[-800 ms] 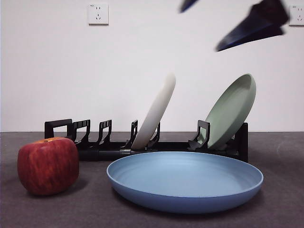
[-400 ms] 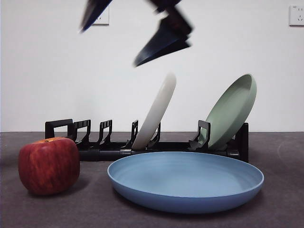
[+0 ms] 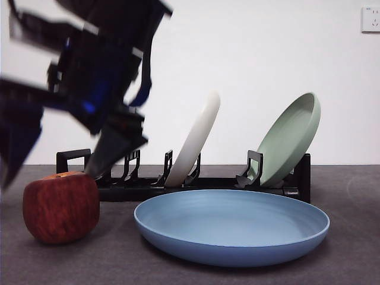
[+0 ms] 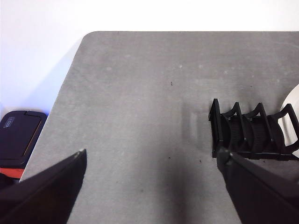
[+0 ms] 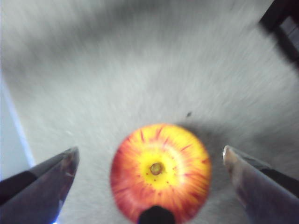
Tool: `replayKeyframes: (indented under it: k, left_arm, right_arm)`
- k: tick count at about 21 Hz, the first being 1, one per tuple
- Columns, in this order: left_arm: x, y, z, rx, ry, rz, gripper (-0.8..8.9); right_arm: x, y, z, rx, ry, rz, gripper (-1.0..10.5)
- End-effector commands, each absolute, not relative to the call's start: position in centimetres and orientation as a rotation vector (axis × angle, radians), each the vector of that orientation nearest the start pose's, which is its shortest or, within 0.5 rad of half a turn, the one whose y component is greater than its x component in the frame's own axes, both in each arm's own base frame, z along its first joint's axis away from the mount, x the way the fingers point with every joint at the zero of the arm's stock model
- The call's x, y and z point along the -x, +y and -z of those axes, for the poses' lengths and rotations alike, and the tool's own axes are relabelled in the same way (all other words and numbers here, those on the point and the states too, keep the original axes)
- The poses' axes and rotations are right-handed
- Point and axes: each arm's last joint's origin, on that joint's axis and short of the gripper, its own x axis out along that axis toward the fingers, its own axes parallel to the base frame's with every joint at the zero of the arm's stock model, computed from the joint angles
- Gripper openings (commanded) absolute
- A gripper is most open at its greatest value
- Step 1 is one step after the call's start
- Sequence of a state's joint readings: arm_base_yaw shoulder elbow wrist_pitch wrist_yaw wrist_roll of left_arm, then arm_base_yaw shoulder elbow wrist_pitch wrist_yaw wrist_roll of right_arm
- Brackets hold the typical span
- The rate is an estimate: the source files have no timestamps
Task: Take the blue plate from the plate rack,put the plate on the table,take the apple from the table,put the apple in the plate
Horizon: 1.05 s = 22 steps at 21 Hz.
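Right tool (image 5: 149,161) low, jaws wide apart

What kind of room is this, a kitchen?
More likely a test bench than a kitchen: a bare grey table against a plain white wall with a socket, one plate rack, an apple, and a robot claw overhead.

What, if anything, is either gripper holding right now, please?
Nothing: the right gripper is open astride the apple; the left gripper is open, empty.

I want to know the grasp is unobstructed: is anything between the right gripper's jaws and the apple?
No. In the right wrist view the apple sits between the open right gripper jaws, only bare table on either side.
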State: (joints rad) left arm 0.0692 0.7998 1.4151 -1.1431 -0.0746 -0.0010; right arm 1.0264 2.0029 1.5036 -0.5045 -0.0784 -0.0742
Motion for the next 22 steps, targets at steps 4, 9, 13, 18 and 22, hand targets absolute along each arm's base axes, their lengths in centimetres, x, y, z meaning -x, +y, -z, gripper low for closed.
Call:
replayKeyframes:
  k: [4,9,13,18,22]
  left_arm:
    - [-8.5,0.8,-43.3,0.007,0.535,-0.142,4.67]
    - [-8.5,0.8,-43.3,0.007,0.535,-0.142,4.67]
    - [-8.5,0.8,-43.3,0.007,0.534,-0.140,4.68]
    - [-8.7,0.4,-43.6,0.040,0.503,-0.010,4.67]
    - [-9.3,0.1,-44.1,0.071,0.448,0.136,4.67]
  right_arm:
    - [-22.2,37.2,-16.2,0.594,0.976,-1.033,4.2]
    - [-22.0,37.4,-16.5,0.596,0.961,-1.040,-0.1]
    - [-21.6,36.7,-20.0,0.563,0.892,-1.047,-0.1]
    - [-20.7,32.4,-28.7,0.491,0.760,-1.013,-0.1]
    - [-19.9,26.8,-34.2,0.440,0.729,-0.952,-0.1]
